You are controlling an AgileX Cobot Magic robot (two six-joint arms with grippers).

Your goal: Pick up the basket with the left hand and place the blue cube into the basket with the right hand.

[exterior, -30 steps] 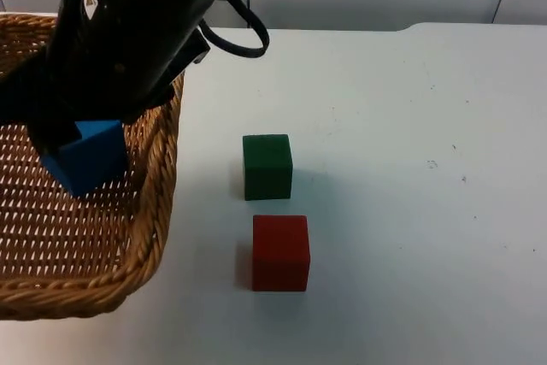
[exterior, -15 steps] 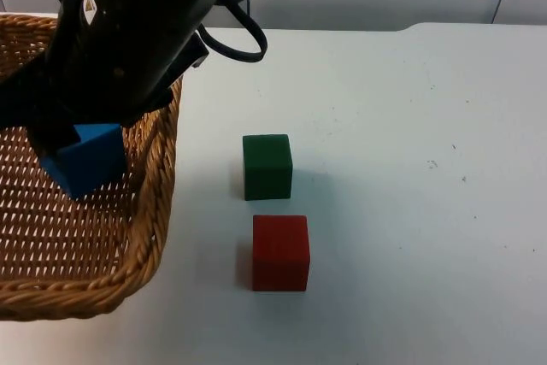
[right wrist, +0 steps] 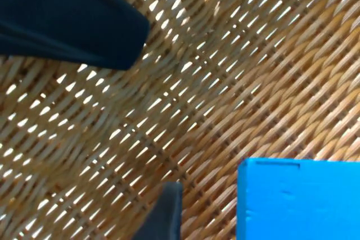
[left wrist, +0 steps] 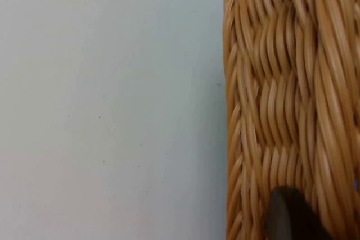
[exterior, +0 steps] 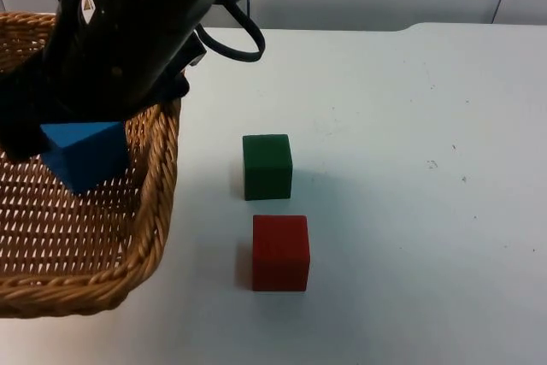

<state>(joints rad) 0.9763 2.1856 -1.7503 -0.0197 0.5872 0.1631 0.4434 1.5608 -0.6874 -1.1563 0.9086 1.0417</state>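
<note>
Blue cube (exterior: pixel 85 153): inside basket (exterior: pixel 158 203), beside released right hand (right wrist: pixel 135 139); left hand (left wrist: pixel 289 214) grasps basket wall.

The basket (exterior: pixel 158 203) is woven wicker — tan, ribbed strands with a slight sheen, the floor an open weave that lets light through, the rim (left wrist: pixel 281 82) thick and braided. The blue cube (exterior: pixel 85 156) looks smooth and matt, with sharp edges. The green cube (exterior: pixel 267 166) and red cube (exterior: pixel 280 252) share that flat, painted look. The table (exterior: pixel 410 168) is white, smooth and matt — faintly speckled with small dark marks.
</note>
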